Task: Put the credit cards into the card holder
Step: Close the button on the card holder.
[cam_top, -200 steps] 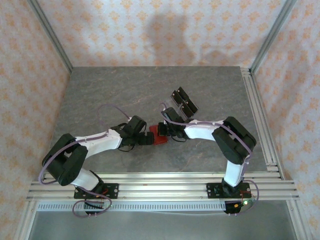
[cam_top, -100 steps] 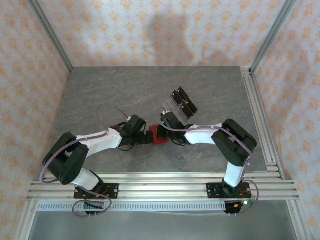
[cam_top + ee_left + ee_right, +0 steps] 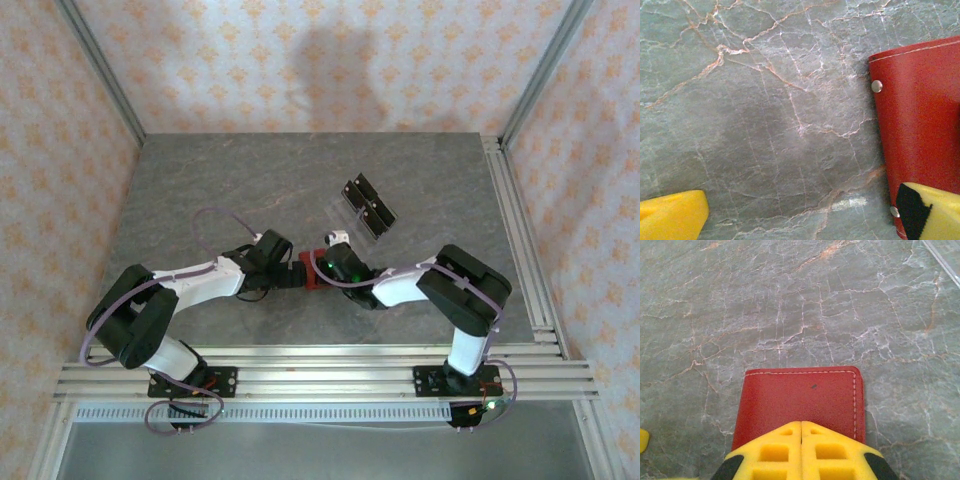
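The right gripper (image 3: 801,432) has its two yellow fingers pressed together, and their tips stand over the near edge of the small red leather-like card holder (image 3: 800,392). This card holder lies flat on the grey marbled desk (image 3: 220,190), between the two arms. The left gripper (image 3: 800,215) is spread wide apart; one yellow finger (image 3: 940,212) overlaps a corner of the card holder. A clear plastic stand with black blocks (image 3: 368,205) stands farther back on the desk.
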Tool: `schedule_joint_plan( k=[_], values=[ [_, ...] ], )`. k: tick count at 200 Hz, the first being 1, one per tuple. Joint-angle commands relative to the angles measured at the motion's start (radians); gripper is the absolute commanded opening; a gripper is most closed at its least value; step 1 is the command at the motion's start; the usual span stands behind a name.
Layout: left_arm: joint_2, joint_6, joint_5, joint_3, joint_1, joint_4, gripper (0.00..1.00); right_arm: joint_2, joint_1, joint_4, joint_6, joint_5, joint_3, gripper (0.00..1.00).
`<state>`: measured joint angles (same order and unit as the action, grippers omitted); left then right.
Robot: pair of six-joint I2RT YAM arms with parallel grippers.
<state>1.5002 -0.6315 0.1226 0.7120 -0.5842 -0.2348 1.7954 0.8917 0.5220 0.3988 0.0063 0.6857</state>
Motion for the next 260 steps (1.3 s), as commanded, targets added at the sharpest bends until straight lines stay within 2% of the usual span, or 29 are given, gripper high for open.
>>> schedule_joint_plan(
  k=[1,52,107,191,233,239,260],
  values=[
    [-0.004,-0.011,-0.033,-0.005,0.006,-0.034,1.0,0.109,0.045,-0.317,-0.022,0.045,-0.126,0.0],
    [-0.039,-0.006,-0.053,-0.009,0.009,-0.065,1.0,0.161,0.12,-0.373,-0.001,0.132,-0.106,0.0],
    [-0.083,0.01,-0.072,-0.007,0.024,-0.113,1.0,0.261,0.209,-0.394,0.09,0.221,-0.11,0.0],
    [-0.09,0.019,-0.076,-0.003,0.038,-0.133,1.0,0.28,0.325,-0.475,0.225,0.229,-0.124,0.0],
    [-0.093,0.022,-0.078,0.0,0.04,-0.141,1.0,0.278,0.331,-0.521,0.226,0.184,-0.079,0.0],
    [-0.093,0.023,-0.08,0.002,0.041,-0.143,1.0,0.268,0.33,-0.543,0.22,0.179,-0.064,0.05],
    [-0.085,0.027,-0.083,0.011,0.044,-0.144,1.0,0.228,0.322,-0.634,0.191,0.184,0.002,0.31]
  ],
)
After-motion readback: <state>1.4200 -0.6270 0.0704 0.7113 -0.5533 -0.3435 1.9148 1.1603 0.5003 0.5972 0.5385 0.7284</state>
